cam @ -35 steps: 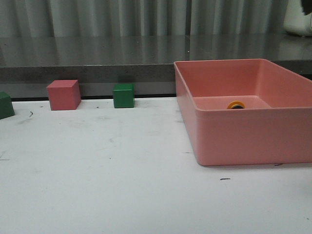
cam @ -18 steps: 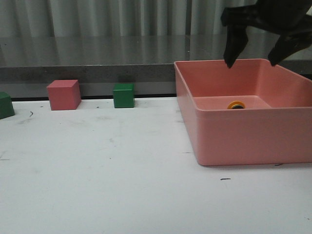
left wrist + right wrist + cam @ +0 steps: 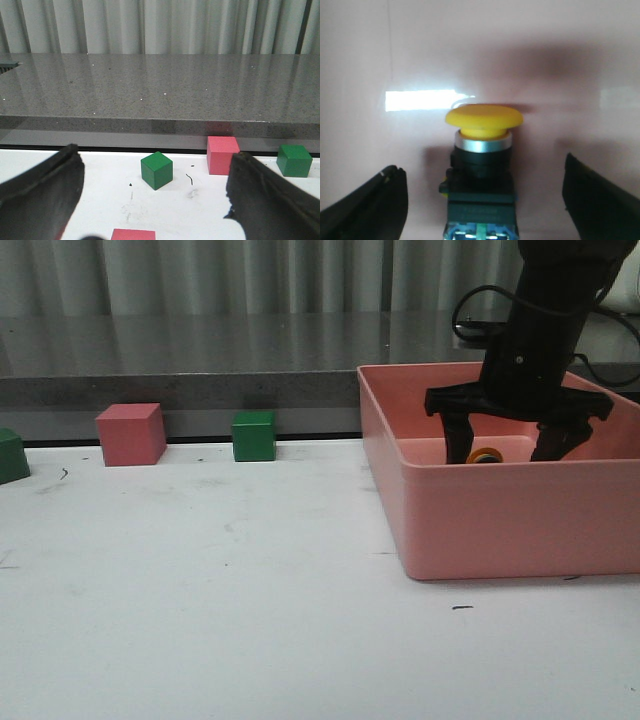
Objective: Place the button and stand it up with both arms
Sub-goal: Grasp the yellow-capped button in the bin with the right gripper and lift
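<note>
Right gripper is spread wide around the push-button in the pink bin; it looks rigid and top-heavy, so pinch the blocky base, not the slick yellow cap.

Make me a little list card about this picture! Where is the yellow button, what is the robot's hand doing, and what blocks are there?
button: yellow-capped button lying inside the pink bin
right gripper: right gripper lowered into the bin, fingers open on either side of the button, not touching it
left gripper: left gripper open, holding nothing
blocks: pink cube and green cube at the table's far edge; another green cube at the left edge
</note>
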Robot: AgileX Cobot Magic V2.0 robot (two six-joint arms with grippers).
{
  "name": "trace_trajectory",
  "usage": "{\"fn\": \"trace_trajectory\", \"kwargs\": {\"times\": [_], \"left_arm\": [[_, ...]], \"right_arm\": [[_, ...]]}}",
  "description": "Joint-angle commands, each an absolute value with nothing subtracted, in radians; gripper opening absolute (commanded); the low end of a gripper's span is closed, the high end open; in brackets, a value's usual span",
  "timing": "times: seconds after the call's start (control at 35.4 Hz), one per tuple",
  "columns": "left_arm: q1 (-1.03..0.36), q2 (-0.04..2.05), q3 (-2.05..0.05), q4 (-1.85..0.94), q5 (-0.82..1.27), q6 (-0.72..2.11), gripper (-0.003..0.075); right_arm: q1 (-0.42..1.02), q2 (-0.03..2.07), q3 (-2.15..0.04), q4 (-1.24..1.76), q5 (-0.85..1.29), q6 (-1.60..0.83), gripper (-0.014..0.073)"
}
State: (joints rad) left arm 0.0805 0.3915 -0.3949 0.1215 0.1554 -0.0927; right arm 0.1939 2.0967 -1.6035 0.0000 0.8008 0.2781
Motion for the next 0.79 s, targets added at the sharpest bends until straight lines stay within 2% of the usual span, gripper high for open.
{"fn": "trace_trajectory", "kwargs": {"times": [0.0, 0.08, 0.14, 0.25, 0.31, 0.76], "left_arm": [[0.08, 0.404, -0.436, 0.112, 0.085, -0.103, 0.0545], [0.08, 0.404, -0.436, 0.112, 0.085, -0.103, 0.0545], [0.08, 0.404, -0.436, 0.112, 0.085, -0.103, 0.0545], [0.08, 0.404, -0.436, 0.112, 0.085, -0.103, 0.0545], [0.08, 0.404, -0.436, 0.112, 0.085, -0.103, 0.0545], [0.08, 0.404, -0.436, 0.112, 0.085, -0.103, 0.0545]], "right_arm": [[0.185, 2.056, -1.637, -0.013, 0.785, 0.275, 0.0642], [0.185, 2.067, -1.638, -0.012, 0.79, 0.275, 0.0608], [0.185, 2.069, -1.638, -0.009, 0.79, 0.275, 0.0526], [0.185, 2.069, -1.645, -0.008, 0.797, 0.275, 0.031], [0.185, 2.067, -1.655, -0.008, 0.806, 0.275, 0.0247], [0.224, 1.864, -1.681, -0.006, 0.855, 0.274, 0.0234]]}}
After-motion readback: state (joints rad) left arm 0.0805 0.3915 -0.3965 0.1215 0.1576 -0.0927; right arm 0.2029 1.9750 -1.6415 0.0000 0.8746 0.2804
